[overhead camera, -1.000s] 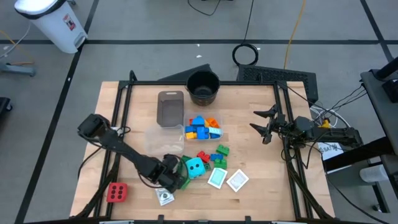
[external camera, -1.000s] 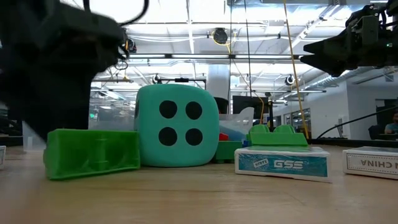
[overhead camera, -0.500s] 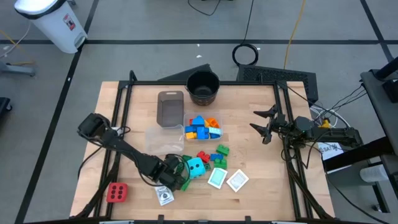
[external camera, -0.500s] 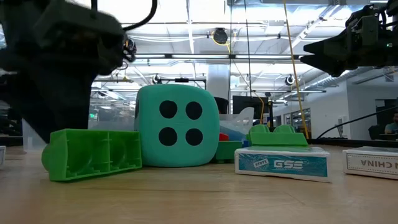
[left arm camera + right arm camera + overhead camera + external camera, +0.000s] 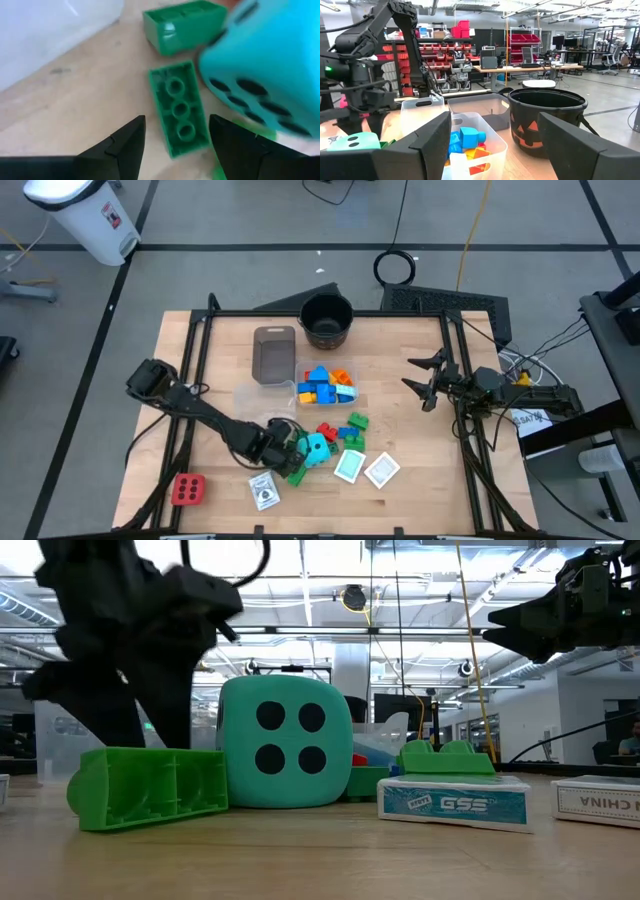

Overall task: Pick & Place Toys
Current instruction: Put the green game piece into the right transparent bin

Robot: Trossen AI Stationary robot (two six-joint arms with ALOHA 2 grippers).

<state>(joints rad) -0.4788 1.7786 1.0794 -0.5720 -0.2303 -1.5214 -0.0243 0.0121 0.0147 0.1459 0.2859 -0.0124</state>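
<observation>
Since a second ago my left hand (image 5: 283, 452) has slid forward along the wooden desk (image 5: 410, 420) toward the cyan dotted cube (image 5: 316, 448), and the long green plastic building block (image 5: 150, 787) still lies with its hollow underside facing the low camera. I see that block lying on its side just left of the cube in the low view, close against it. In my left wrist view the two dark fingers (image 5: 125, 142) stand apart, with the green block's open underside showing between and beyond them; nothing is clamped. A second green block (image 5: 185, 25) lies farther on, beside the cube's dotted face.

My right hand (image 5: 425, 380) waits raised over the right side of the desk, fingers spread, holding nothing.

From above I see the clear plastic tub (image 5: 325, 385) in the middle of the desk, with blue, orange and yellow blocks in it. An empty grey-tinted tub (image 5: 274, 353) sits to its left, and the black round pot (image 5: 326, 319) stands at the far edge. Small red and green blocks (image 5: 340, 430) lie loose near the cube. Two white-bordered cards (image 5: 365, 468) rest right of the cube, a third card (image 5: 263, 493) lies near the front edge, and the red dotted cube (image 5: 187, 489) sits at the front left corner.
</observation>
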